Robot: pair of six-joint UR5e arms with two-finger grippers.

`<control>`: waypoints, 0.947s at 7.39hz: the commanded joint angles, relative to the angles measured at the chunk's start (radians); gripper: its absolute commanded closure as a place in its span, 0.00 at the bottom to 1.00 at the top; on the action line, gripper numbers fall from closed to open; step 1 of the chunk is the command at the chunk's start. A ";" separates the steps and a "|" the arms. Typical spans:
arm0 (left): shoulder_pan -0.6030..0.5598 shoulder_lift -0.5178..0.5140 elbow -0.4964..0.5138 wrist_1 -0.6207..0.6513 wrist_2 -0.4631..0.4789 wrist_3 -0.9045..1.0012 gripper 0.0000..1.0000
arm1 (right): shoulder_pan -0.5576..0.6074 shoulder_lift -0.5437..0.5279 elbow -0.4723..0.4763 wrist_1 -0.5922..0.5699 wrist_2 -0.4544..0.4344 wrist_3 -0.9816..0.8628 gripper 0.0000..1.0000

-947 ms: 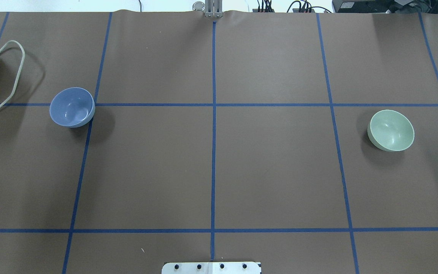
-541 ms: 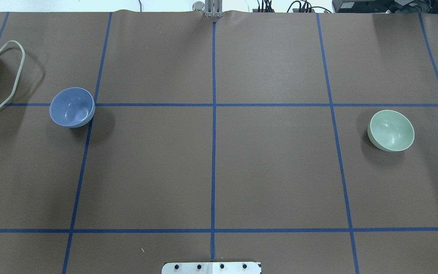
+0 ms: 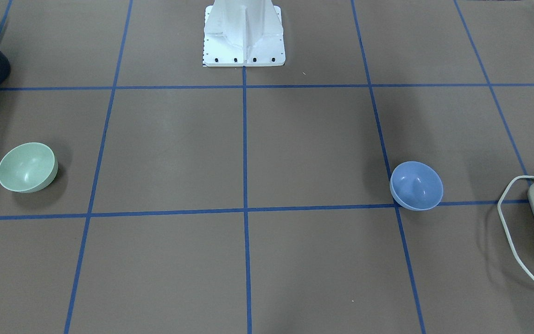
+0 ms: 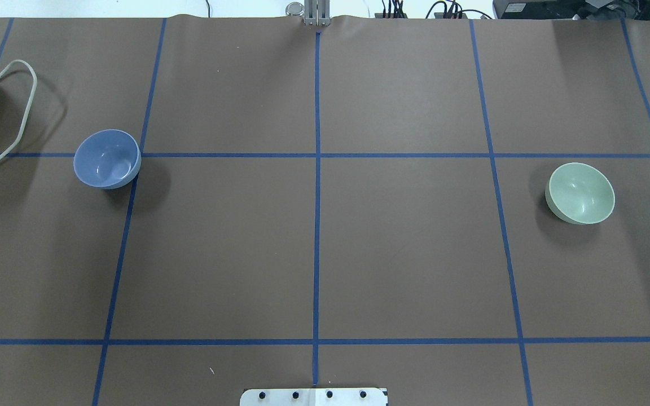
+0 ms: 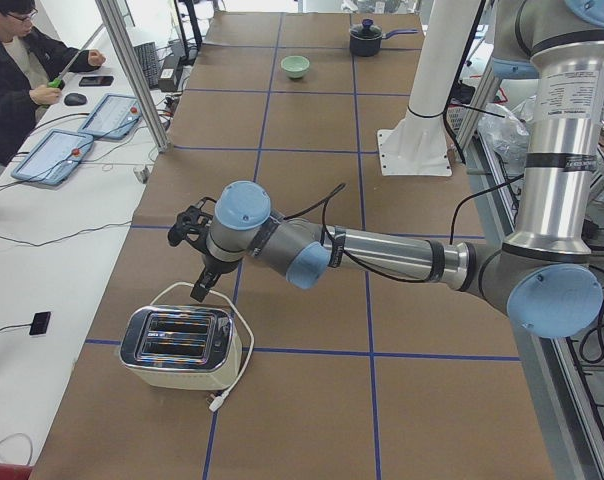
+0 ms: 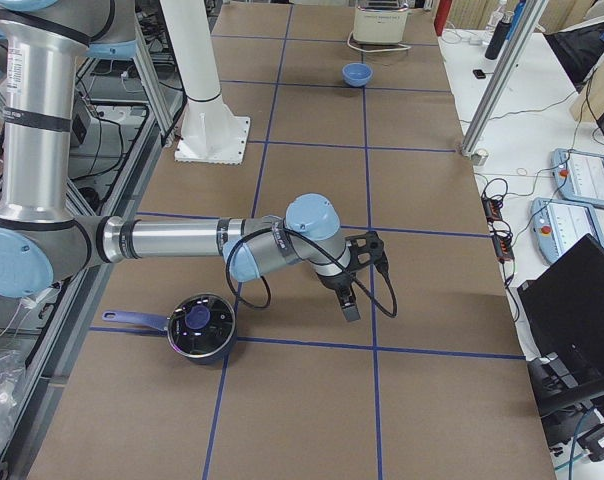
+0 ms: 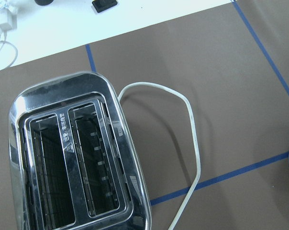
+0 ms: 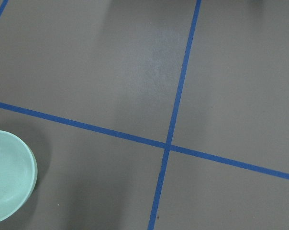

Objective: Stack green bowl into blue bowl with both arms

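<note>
Nothing of the stacking is done yet, as far as your views show: the green bowl (image 4: 580,193) sits upright at the right of the overhead frame; the blue bowl (image 4: 107,158) sits upright at the left, well apart from it; neither is touched. Reaching, lifting, carrying and nesting all remain, I judge.

The left gripper (image 5: 198,292) hangs just above the toaster (image 5: 179,346) in the lower left of the left-side view; the right gripper (image 6: 349,306) hangs near the pot (image 6: 200,327) in the lower middle of the right-side view. Both appear only in those side views, and both are wide open; neither has a bowl.

For room: the stretch of table (image 4: 404,254) between the bowls shows only brown paper and blue tape lines, so a carry across the middle looks open. Mind the toaster's white cord (image 4: 26,107) looping near the blue bowl at the overhead's left edge; the green bowl lies close to the right edge, with the pot near it; the white pedestal (image 3: 244,32) stands top centre in the front view.
</note>
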 commanded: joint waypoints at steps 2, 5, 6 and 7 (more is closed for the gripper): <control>0.222 -0.084 0.045 -0.074 0.017 -0.143 0.02 | -0.078 0.043 0.018 0.038 0.006 0.174 0.00; 0.458 -0.106 0.050 -0.080 0.238 -0.560 0.02 | -0.203 0.082 0.018 0.038 -0.006 0.318 0.00; 0.528 -0.143 0.063 -0.074 0.253 -0.608 0.03 | -0.204 0.080 0.018 0.038 -0.008 0.318 0.00; 0.546 -0.160 0.091 -0.079 0.255 -0.628 0.05 | -0.204 0.080 0.015 0.038 -0.008 0.316 0.00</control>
